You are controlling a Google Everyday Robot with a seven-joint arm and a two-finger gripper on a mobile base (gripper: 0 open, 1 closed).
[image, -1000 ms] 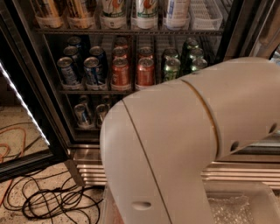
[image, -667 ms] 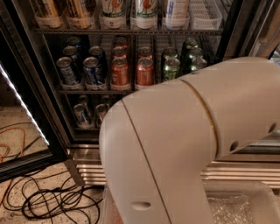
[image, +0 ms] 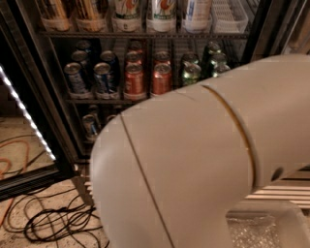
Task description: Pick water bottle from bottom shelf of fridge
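Observation:
The fridge (image: 53, 104) stands open in front of me, dark inside, with wire racks. My own pale arm housing (image: 203, 160) fills the middle and right of the view. It hides most of the bottom shelf (image: 86, 141); only the shelf's left end shows, with silver-blue cans (image: 90, 125) on it. The water bottle is hidden from view. My gripper is not in view, either behind the arm housing or outside the frame.
The middle rack holds blue cans (image: 104, 77), orange cans (image: 135, 77) and green cans (image: 191, 72). Tall bottles (image: 160, 12) stand on the rack above. The open door's light strip (image: 26, 114) runs at the left. Cables (image: 48, 223) lie on the floor.

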